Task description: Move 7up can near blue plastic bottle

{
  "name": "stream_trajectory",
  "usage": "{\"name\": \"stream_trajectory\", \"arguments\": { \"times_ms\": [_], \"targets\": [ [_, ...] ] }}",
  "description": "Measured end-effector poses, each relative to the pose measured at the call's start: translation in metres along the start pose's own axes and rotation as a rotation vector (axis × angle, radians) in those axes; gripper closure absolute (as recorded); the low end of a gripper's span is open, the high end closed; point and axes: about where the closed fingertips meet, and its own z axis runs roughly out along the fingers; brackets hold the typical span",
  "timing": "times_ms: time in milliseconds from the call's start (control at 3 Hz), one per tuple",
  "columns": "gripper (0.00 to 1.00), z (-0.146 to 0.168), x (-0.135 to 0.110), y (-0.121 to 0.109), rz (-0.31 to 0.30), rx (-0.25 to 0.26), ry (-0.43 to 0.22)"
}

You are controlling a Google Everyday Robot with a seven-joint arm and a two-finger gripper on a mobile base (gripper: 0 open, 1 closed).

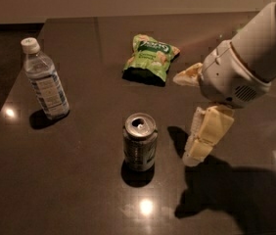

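Observation:
The 7up can (pixel 139 142) stands upright near the middle of the dark table (pixel 69 190), its silver pull-tab top showing. The blue plastic bottle (pixel 45 81) stands upright at the left, well apart from the can, with a white cap. My gripper (pixel 185 118) hangs just to the right of the can, a little above the table. Its two pale fingers are spread apart and hold nothing. One fingertip (pixel 195 153) is close to the can's right side without touching it.
A green crinkly snack bag (pixel 150 58) lies behind the can, toward the table's far side. The table's left edge runs just beyond the bottle. My white arm housing (pixel 250 58) fills the upper right and casts a shadow at the lower right.

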Motion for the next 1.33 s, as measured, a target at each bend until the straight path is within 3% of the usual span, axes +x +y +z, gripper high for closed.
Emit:
{"name": "stream_trajectory", "arguments": {
  "times_ms": [667,1000,1333],
  "targets": [
    [0.00,0.033,-0.046,0.026,-0.073,-0.073,-0.172],
    [0.00,0.047,-0.058,0.033,-0.099,-0.084,-0.214],
    [0.14,0.059,-0.064,0.030,-0.114,-0.074,-0.226]
  ]
}}
